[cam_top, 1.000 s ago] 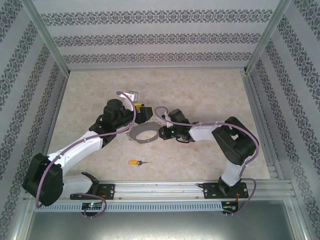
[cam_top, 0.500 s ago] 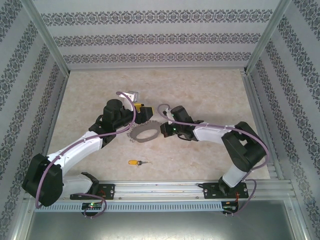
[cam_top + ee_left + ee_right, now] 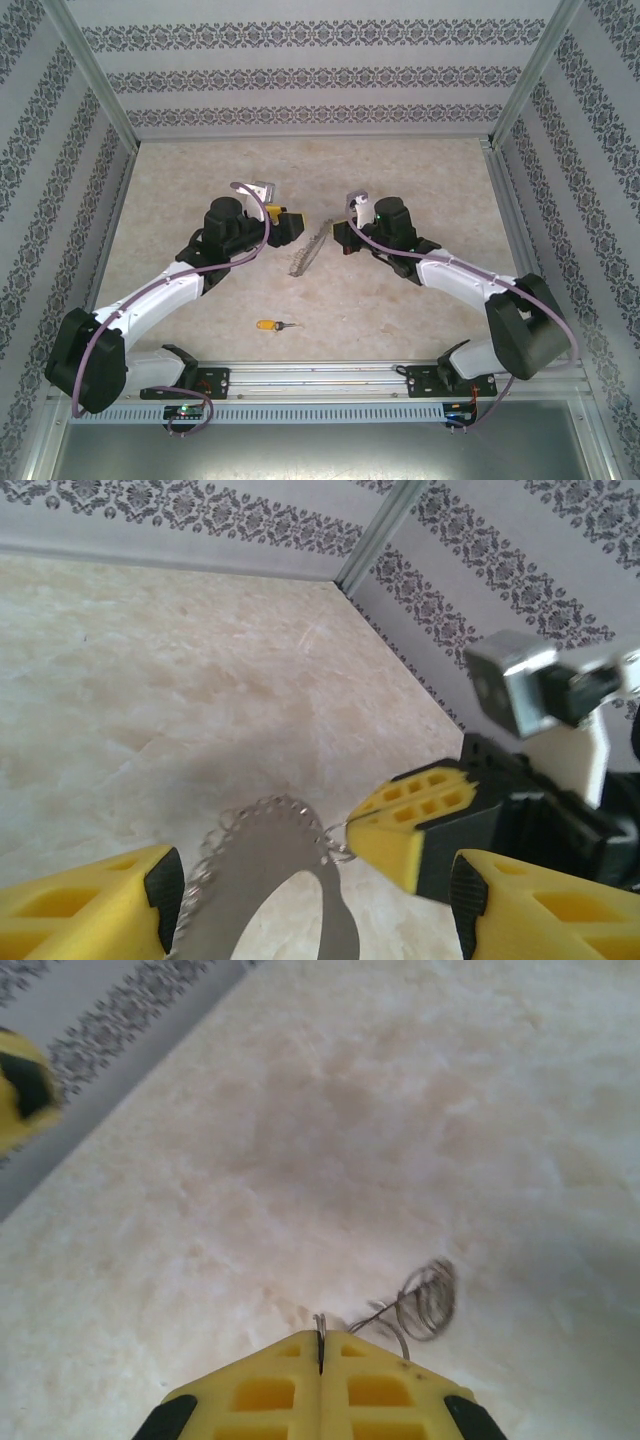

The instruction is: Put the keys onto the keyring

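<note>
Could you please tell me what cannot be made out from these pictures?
The key: in the top view, it is too small to show its blade's shape.
The keyring: in the left wrist view, the bottom edge cuts off its lower part. In the top view it is edge-on, a thin sliver.
The right tool: in the right wrist view, its shut fingers hide how much of the keyring's rim they pinch.
The left tool: in the left wrist view, the bottom edge cuts off both fingers.

A robotics lab test cell is being shown. A marble-look tabletop (image 3: 420, 180) under the jaws is being enclosed by wall panels (image 3: 300, 75) papered in damask stripes, ahead of and beside the jaws, and framed by aluminium posts (image 3: 539, 65). The left arm (image 3: 160, 290) and the right arm (image 3: 465, 282) are being carried by a slotted metal rail (image 3: 320, 378) behind the jaws.
</note>
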### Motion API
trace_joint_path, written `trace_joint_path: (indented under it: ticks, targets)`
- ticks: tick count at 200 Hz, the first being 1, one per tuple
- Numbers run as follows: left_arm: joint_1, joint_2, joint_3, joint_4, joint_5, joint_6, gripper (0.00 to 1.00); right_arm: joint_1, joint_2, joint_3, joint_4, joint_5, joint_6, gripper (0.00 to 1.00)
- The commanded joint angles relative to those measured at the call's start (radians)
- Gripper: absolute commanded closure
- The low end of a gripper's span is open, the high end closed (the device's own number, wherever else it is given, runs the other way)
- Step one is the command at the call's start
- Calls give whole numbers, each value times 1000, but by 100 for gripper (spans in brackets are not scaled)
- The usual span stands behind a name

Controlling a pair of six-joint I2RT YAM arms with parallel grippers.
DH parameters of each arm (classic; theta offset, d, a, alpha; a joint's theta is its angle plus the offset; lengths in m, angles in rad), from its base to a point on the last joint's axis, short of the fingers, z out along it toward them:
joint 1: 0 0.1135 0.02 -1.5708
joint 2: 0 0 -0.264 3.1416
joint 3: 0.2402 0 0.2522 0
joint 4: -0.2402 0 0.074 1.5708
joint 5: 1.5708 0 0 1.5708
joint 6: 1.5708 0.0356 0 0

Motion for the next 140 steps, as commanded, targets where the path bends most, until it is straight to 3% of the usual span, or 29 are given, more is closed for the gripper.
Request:
trace_joint_path:
  ticks: [1,50,85,140]
  targets:
    - [18,-10,45,-15,76,39,28,-24,-73,-13,123,-100,-20,100]
    - [41,34,86,84,299,-8,30,-58,-157,-4,179,-204,17,100]
    - [45,72,120,182,448,-65,42,-68,-192,9,198,-251,41,100]
    - [44,120,150,282,542,-147,50,-71,-211,31,233,-335,79,100]
